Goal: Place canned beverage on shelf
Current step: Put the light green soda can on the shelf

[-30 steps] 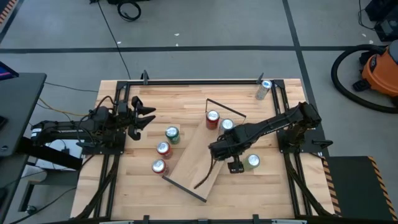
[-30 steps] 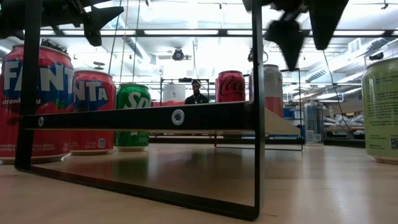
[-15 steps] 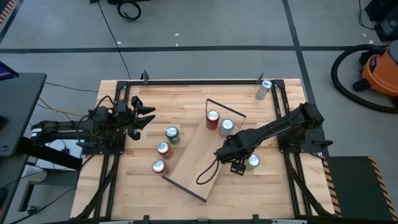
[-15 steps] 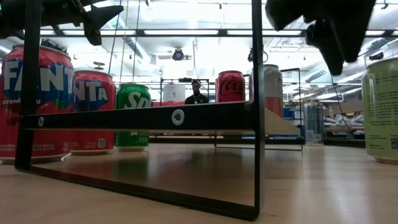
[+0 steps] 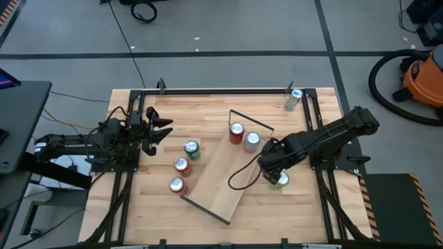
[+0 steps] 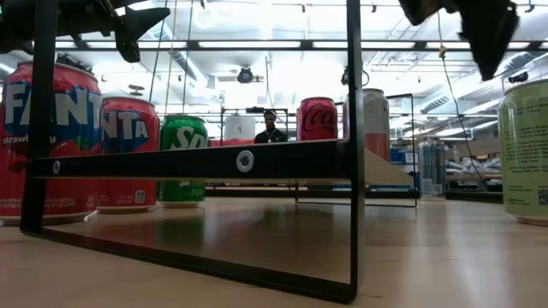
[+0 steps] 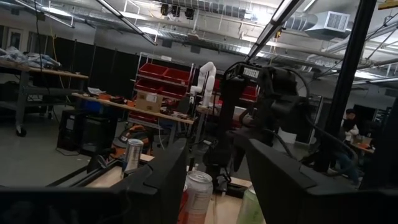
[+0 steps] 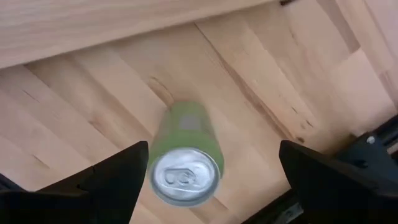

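While the left gripper (image 5: pixel 163 129) waits near the table's (image 5: pixel 138 207) left edge, its fingers partly apart and holding nothing, the right gripper (image 5: pixel 274 171) hangs directly above the pale green can (image 5: pixel 280 180). Seen from the right wrist, that can (image 8: pixel 185 158) stands upright on the bare tabletop with its silver lid and pull tab facing the camera, and the 2 dark fingers (image 8: pixel 109 180) are spread wide on either side of it without touching it.

Just beside the can, toward the table's middle, the shelf (image 5: pixel 225 173) lies diagonally on the table, a light-wood board with black wire frames at its ends. On its far end stand 2 cans: a red Coca-Cola can (image 5: pixel 237 131) and a silver can (image 5: pixel 252 140). Left of the shelf, on the table, are a green Sprite can (image 5: pixel 192 149) and 2 red Fanta cans (image 5: pixel 181 165), (image 5: pixel 176 185). Another silver can (image 5: pixel 293 99) stands at the far right corner. In the room behind, a person (image 6: pixel 271 128) is visible.
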Available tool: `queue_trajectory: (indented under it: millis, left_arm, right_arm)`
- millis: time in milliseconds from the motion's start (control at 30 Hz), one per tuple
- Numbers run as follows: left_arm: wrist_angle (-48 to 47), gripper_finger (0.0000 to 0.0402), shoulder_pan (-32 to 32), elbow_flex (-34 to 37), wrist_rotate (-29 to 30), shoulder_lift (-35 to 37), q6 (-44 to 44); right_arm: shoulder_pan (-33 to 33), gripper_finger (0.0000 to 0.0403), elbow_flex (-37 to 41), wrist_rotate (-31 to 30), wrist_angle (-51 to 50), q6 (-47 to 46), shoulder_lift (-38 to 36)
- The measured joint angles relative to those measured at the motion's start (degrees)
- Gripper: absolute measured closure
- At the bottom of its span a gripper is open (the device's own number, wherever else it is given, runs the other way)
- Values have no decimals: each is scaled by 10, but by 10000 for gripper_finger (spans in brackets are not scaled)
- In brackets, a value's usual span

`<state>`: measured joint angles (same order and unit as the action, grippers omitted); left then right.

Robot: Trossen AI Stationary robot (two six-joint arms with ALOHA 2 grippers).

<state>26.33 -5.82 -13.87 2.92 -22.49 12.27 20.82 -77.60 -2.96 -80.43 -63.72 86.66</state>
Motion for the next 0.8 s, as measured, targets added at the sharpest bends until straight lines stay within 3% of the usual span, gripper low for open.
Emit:
queue_trajectory:
  millis: [300, 800]
  left_arm:
    - [0, 225, 0, 0, 0, 0, 0]
    - [0, 225, 0, 0, 0, 0, 0]
  right_arm:
    - [36, 29, 92, -4, 85, 7, -54]
    - [68, 29, 101, 25, 105, 11, -23]
